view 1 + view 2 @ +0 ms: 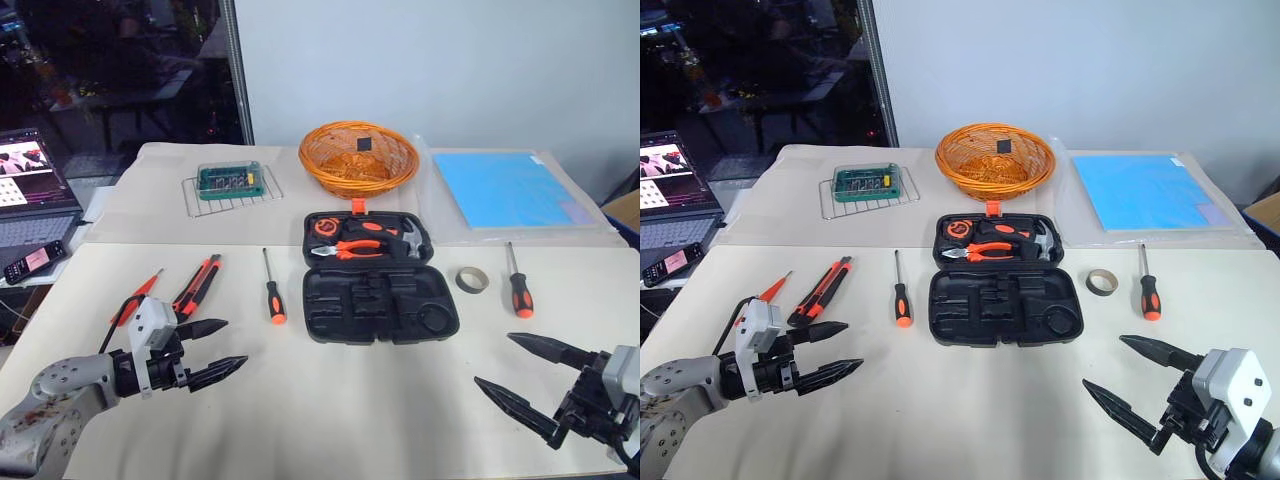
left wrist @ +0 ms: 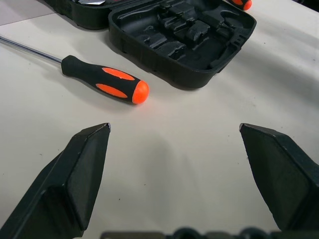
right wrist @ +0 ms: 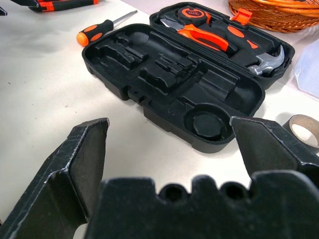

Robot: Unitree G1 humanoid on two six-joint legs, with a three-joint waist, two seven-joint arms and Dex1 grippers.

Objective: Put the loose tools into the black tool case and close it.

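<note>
Black moulded-plastic clamshell tool case (image 1: pixel 380 290) lies open on the matte cream tabletop (image 1: pixel 350 400), shaped slots in its near half bare.
Left gripper (image 1: pixel 215 350) and right gripper (image 1: pixel 525 375) hover apart-jawed and empty, either side of it; an orange-black-handled screwdriver (image 1: pixel 272 292) lies beside the case, nearer the left gripper.

A: Left gripper (image 1: pixel 215 350)?
B: Held low at the near left, fingers spread wide, nothing gripped.
A: Right gripper (image 1: pixel 1125 375)?
B: Raised at the near right, fingers parted wide, angled inward, empty.
</note>
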